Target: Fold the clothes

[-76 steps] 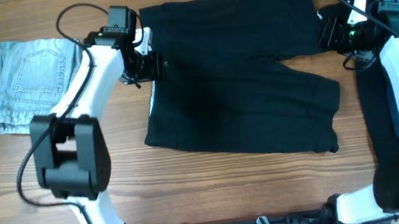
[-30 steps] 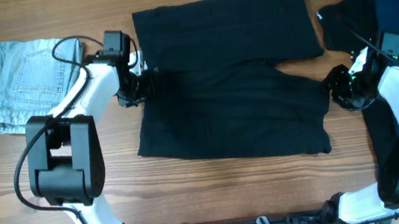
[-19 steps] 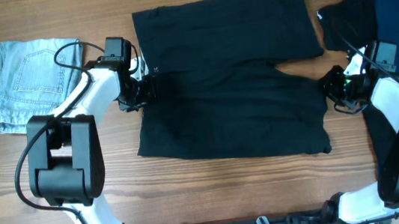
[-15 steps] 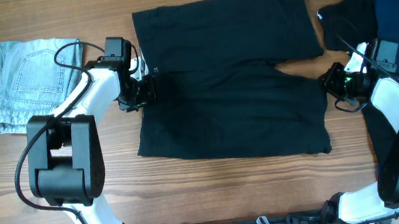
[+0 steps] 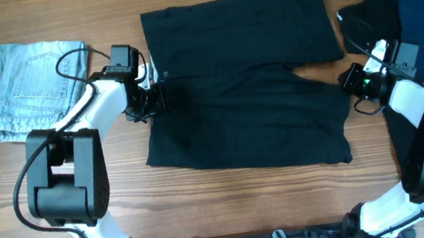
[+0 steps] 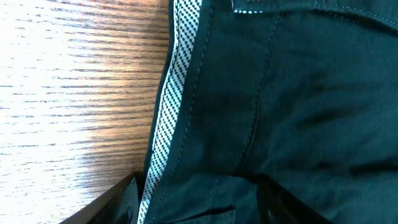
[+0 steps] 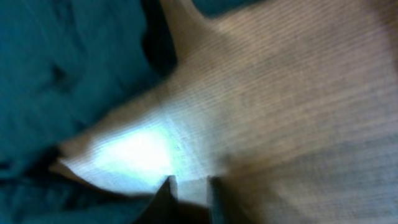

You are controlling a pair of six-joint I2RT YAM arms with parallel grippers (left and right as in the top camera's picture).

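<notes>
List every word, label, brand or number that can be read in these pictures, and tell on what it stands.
None can be read in any view.
On the black shorts: no print; the waistband strip bears a check pattern, not letters.
On the jeans: any marking is too small to read.
Right wrist view: blurred.

No legible text, brand, number or sign on the black shorts (image 5: 244, 83), jeans (image 5: 32, 87) or table (image 5: 206, 208).

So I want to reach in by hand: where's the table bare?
Bare table runs along the front, below the shorts, and in the corner below the jeans. The right side is crowded: blue clothes and the right arm. The left arm fills the gap between jeans and shorts.
</notes>
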